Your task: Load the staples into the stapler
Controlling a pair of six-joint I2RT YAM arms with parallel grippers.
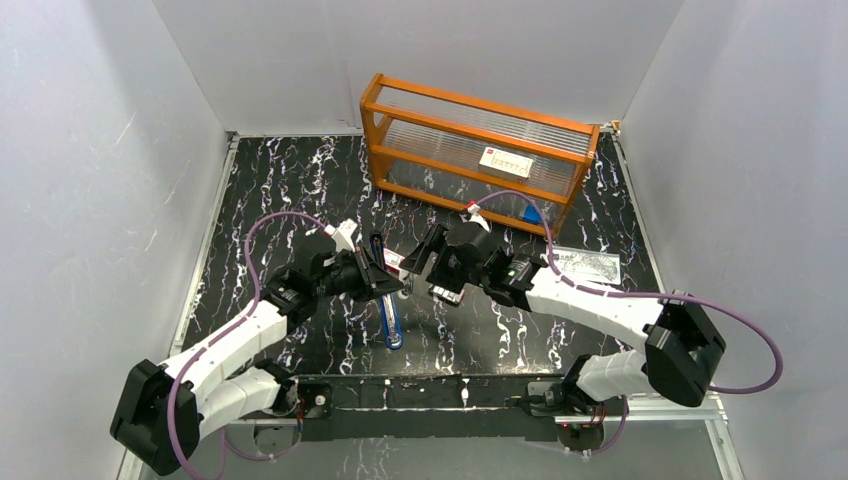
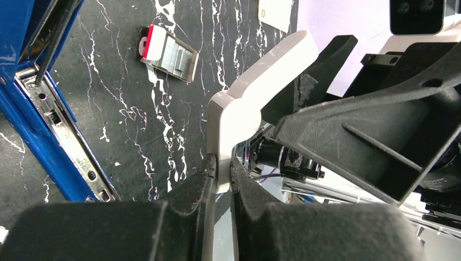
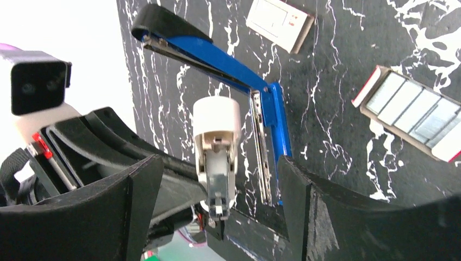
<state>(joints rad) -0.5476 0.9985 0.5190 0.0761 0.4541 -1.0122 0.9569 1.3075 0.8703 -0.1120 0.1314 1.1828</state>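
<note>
Left gripper [image 2: 222,169]: jaws clamped on white plastic piece [image 2: 255,89]. Right gripper [image 3: 217,166]: jaws wide open, empty, framing that piece. Blue stapler [image 3: 236,69] lies hinged open on bench [image 2: 136,141], channel exposed for loading; staples [image 3: 405,106] sit in open box [image 3: 369,87] alongside.

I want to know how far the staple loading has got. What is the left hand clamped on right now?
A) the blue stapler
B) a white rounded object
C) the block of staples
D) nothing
B: in the left wrist view the left hand pinches the white rounded object between its fingers, while the stapler lies open to one side and the staples sit apart on the table.
</note>
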